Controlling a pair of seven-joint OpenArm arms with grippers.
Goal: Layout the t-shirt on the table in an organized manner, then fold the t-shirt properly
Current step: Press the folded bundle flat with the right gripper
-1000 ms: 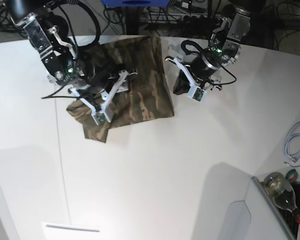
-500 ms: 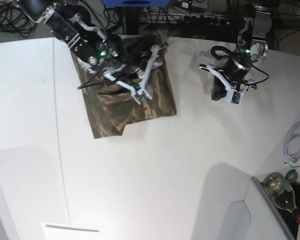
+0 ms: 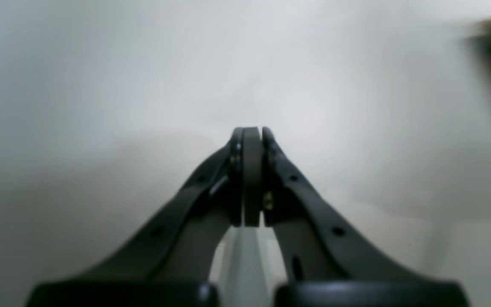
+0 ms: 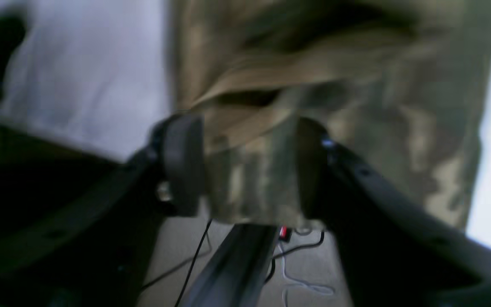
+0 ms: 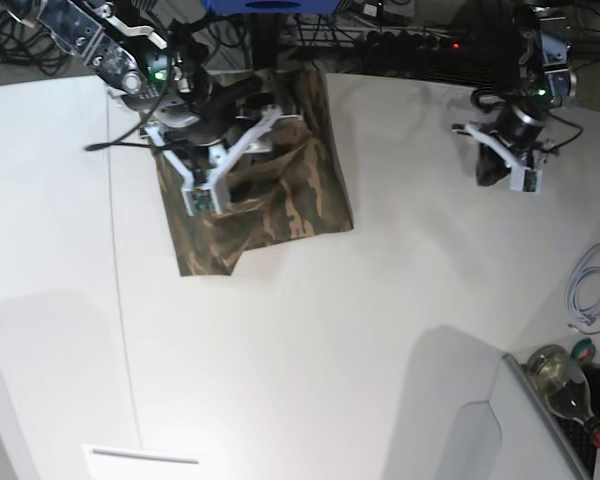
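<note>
Camouflage t-shirt [image 5: 270, 190] lies at the white tabletop's [image 5: 330, 340] far edge, the right hand's [image 4: 245, 166] half-spread fingers empty above it. Well apart, the left hand [image 3: 249, 179] hovers pressed shut and empty over bare tabletop, with wide open surface nearer than both hands.

Black arms, white brackets, green LEDs, blk cables

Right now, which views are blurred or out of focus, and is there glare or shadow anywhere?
Right wrist view: motion-smeared, the t-shirt and right gripper soft. Left wrist view: left gripper fairly sharp, the table hazy, a blurred green patch at the top right corner. Base view: sharp, with soft grey shadows and a bright patch on the near tabletop.
</note>
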